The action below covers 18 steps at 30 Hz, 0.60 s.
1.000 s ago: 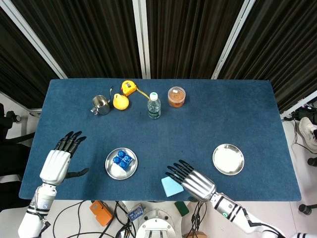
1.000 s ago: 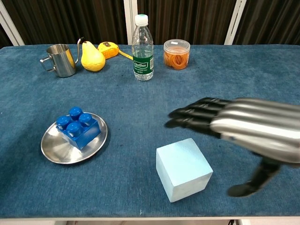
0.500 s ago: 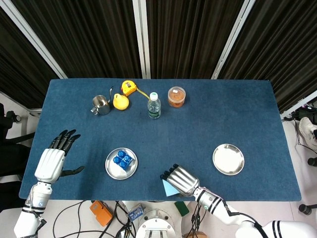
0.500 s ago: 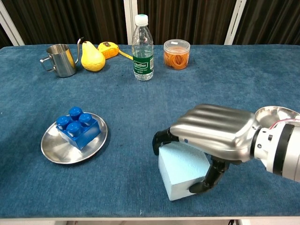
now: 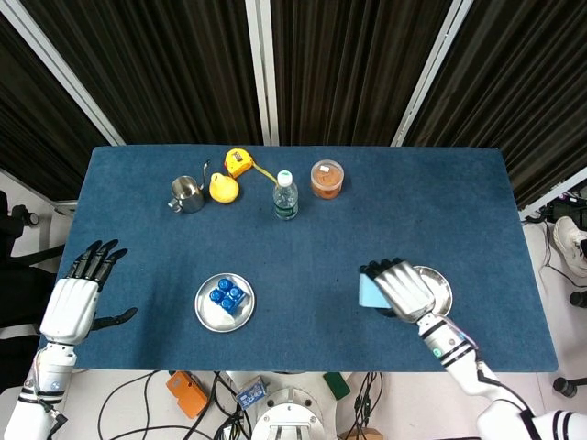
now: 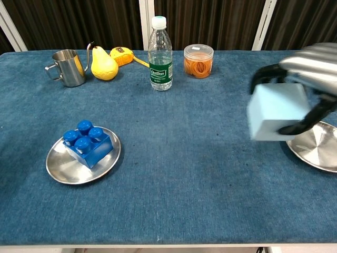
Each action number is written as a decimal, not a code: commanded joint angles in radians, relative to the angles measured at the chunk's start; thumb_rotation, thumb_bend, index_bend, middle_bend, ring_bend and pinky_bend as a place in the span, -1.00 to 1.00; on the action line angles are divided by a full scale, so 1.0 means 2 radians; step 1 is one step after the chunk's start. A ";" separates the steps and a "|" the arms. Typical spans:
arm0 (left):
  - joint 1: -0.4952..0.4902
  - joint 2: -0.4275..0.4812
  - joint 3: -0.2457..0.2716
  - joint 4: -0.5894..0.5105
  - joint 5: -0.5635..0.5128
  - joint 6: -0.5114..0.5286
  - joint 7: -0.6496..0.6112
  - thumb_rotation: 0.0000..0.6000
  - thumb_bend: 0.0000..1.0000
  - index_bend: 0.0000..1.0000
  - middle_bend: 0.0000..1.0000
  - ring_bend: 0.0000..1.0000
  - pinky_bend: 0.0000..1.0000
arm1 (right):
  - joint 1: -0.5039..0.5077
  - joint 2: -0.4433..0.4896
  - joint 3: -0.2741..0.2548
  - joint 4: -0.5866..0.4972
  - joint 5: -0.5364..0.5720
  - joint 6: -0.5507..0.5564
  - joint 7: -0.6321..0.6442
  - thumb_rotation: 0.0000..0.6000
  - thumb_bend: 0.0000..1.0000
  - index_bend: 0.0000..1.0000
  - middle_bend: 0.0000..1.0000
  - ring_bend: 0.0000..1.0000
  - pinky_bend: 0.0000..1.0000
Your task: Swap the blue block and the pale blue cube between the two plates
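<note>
The right hand [image 6: 308, 79], holding the pale blue cube [image 6: 276, 110], should lower it flat onto the empty plate [image 6: 316, 147] before letting go.

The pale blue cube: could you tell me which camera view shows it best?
The chest view: the pale blue cube appears large, held above the table by the right hand. In the head view, the cube is small and mostly covered by that hand.
</note>
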State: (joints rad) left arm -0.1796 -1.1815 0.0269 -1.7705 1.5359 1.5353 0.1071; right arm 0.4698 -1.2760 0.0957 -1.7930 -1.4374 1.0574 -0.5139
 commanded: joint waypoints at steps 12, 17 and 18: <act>0.009 -0.011 -0.006 0.037 -0.008 -0.019 -0.030 1.00 -1.00 -0.73 -0.90 -1.00 -0.70 | -0.021 0.007 -0.037 0.134 0.008 -0.021 0.137 1.00 -0.10 -0.06 0.11 0.03 0.01; 0.011 -0.010 -0.007 0.040 -0.009 -0.023 -0.037 1.00 -1.00 -0.73 -0.90 -1.00 -0.70 | -0.028 0.025 -0.055 0.129 -0.007 -0.020 0.154 1.00 -0.27 -1.00 -0.72 -0.70 -0.40; 0.012 -0.009 -0.007 0.040 -0.008 -0.022 -0.038 1.00 -1.00 -0.73 -0.90 -1.00 -0.70 | -0.034 0.030 -0.059 0.123 -0.012 -0.011 0.153 1.00 -0.38 -1.00 -0.85 -0.82 -0.48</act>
State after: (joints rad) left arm -0.1557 -1.2007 0.0128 -1.6906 1.5200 1.4902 0.0314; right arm 0.4142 -1.2272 -0.0112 -1.5357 -1.4494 1.0191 -0.2066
